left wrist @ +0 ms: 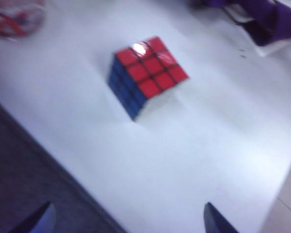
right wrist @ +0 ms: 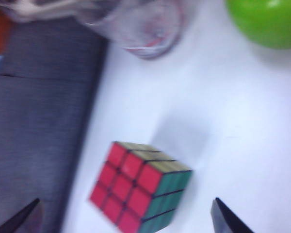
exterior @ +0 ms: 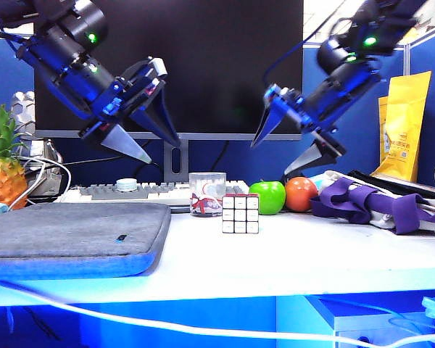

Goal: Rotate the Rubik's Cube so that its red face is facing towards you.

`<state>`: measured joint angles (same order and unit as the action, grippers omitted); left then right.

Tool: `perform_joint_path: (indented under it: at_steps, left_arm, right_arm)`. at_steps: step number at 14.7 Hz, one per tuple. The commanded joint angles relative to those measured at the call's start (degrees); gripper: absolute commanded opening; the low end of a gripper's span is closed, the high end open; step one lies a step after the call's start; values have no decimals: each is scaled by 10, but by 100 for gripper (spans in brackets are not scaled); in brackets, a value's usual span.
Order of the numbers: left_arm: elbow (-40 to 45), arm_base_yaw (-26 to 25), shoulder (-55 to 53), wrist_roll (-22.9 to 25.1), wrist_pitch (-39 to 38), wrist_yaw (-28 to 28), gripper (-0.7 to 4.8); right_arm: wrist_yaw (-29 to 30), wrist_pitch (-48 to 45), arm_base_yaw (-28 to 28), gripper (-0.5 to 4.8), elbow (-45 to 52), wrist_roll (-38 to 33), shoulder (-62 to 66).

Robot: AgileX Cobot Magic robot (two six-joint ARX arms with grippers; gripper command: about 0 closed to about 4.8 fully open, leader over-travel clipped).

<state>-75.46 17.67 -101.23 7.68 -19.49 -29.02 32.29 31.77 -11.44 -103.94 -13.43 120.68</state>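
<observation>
Left to right in the exterior view: a pineapple (exterior: 1, 163) and a grey pad (exterior: 72, 235) lie at the left of the tabletop (exterior: 297, 254); the left claw (exterior: 154, 136) hangs above the keyboard (exterior: 123, 192), jaws spread wide and empty. A glass (exterior: 206, 193) stands just behind the cube (exterior: 240, 213); it appears to hold something red, too blurred to name. The cube rests on the tabletop near the centre, white face toward the exterior camera, red face (left wrist: 152, 68) upward. A green apple (exterior: 267, 197) and a red one (exterior: 300, 193) follow, then the right claw (exterior: 286, 143), likewise wide open and empty, above them, and purple cloth (exterior: 373, 203). Neither claw touches the cube. Judged progress: none yet; grasping and tipping the red face forward remain.
</observation>
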Motion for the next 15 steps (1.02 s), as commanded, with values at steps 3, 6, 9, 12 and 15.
perform_joint_path:
  at_steps: [3, 6, 9, 12, 15]
  left_arm:
    - [-3, 0, 2, 4, -15, 3, 404]
    - [-4, 0, 2, -3, -29, 5, 404]
    - [-6, 0, 2, -11, -54, 3, 404]
    - [-6, 0, 2, -13, -81, -3, 404]
    - [-7, 0, 2, -22, -82, -24, 405]
  right_arm:
    - [-88, 131, -51, 479, -139, 30, 73]
    - [-152, 165, -84, 479, -186, 30, 95]
    - [-207, 242, -94, 479, -249, 38, 147]
    - [-205, 240, -95, 479, -263, 27, 165]
    - [-163, 216, -99, 479, -263, -18, 165]
